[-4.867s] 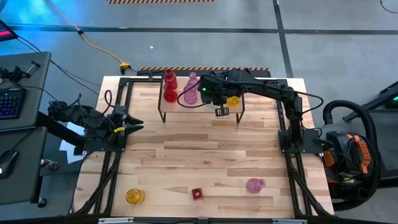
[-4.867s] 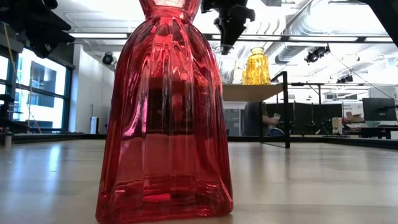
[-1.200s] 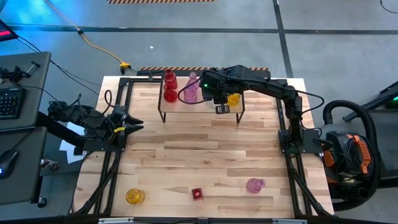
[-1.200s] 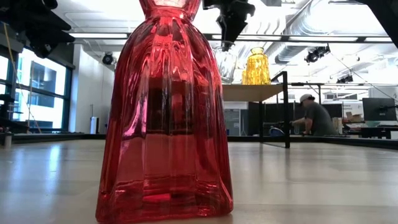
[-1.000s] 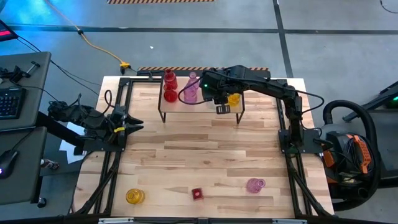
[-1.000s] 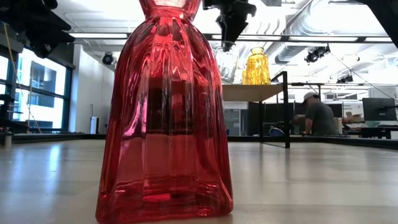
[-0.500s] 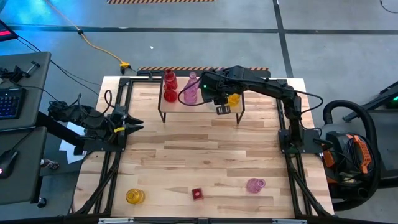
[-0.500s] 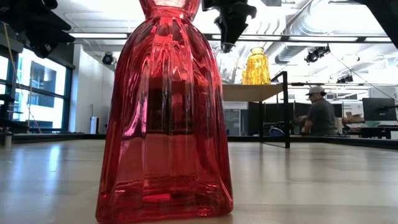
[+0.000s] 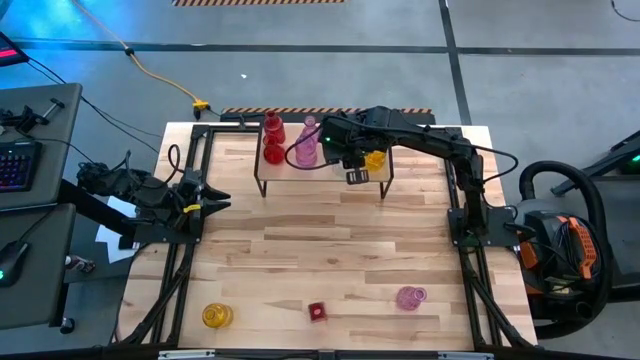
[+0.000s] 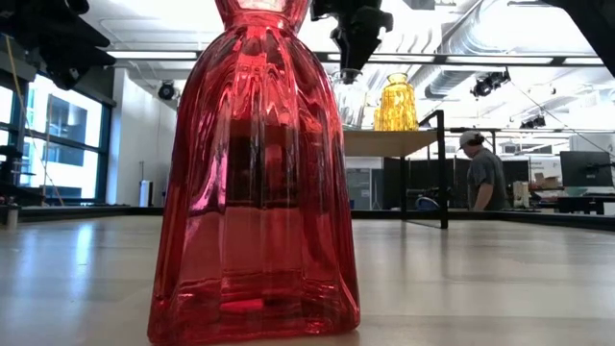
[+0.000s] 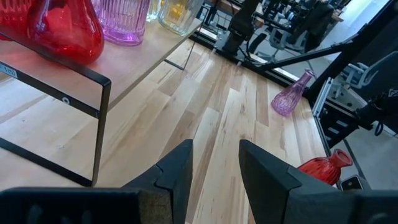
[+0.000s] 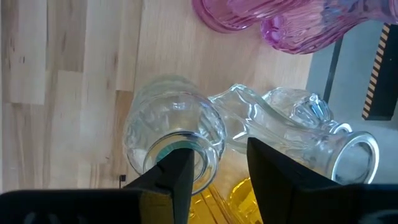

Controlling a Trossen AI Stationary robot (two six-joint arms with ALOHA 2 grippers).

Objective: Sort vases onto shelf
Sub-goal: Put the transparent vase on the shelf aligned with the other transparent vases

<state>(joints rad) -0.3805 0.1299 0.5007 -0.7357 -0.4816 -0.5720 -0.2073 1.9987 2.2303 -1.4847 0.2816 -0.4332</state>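
The R gripper (image 9: 347, 166) is seen over the small raised shelf w/ light wood plank top and thin black legs (image 9: 322, 174) at the far side of the table. In the R wrist view its fingers (image 12: 176, 176) are held apart, approx. half spread, and nothing is clamped betw. them. One finger is placed over the mouth of an upright clear ribbed glass vase (image 12: 169, 127) on the plank; whether the rim is touched cannot be told. In the low view the gripper tip is set right at the top of that vase.

Just beside it a second clear glass vase (image 12: 292, 121) is seen standing upright, and a yellow glass vase (image 9: 375, 158) is stood on the other side. Further along the shelf a pink ribbed glass vase (image 9: 307, 146) and two red glass vases (image 9: 273, 140) are stood.

Three vases are left on the near part of the table, well apart: a yellow round one (image 9: 216, 316), a small red one (image 9: 317, 312) and a pink one (image 9: 410, 297) standing upright.

The L gripper (image 9: 214, 200) is parked at the table's left edge, fingers apart, nothing held.

A person (image 10: 478, 173) is seen in the room beyond.
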